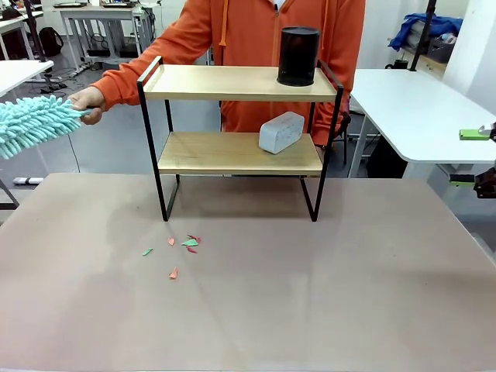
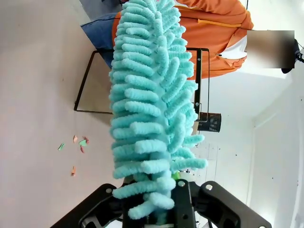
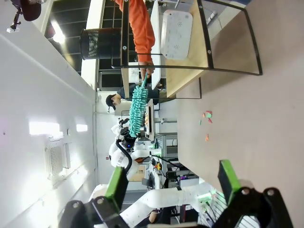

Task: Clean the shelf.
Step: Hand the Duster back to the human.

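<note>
On the desk (image 1: 325,294), toward its far side, stands the shelf (image 1: 240,84), a two-tier rack of light boards in a black frame. A black cylinder (image 1: 298,56) sits on its top board and a pale grey block (image 1: 280,132) lies on the lower one, both toward the robot's right. Off to the robot's left, the left end effector (image 2: 164,216) is closed on the fluffy end of a turquoise duster (image 2: 149,104), whose handle points toward the shelf. The person's hand (image 1: 87,104) holds the duster's handle beside the rack. The right end effector (image 3: 173,183) hangs well off to the right with its green pads spread wide and nothing between them.

Judging by this, the cleaning has hardly begun: the duster is held clear of both boards, and the two objects sit where they would block a full sweep. Small coloured paper scraps (image 1: 180,249) lie scattered on the desk in front of the shelf's left legs. Both tiers look left to wipe.
</note>
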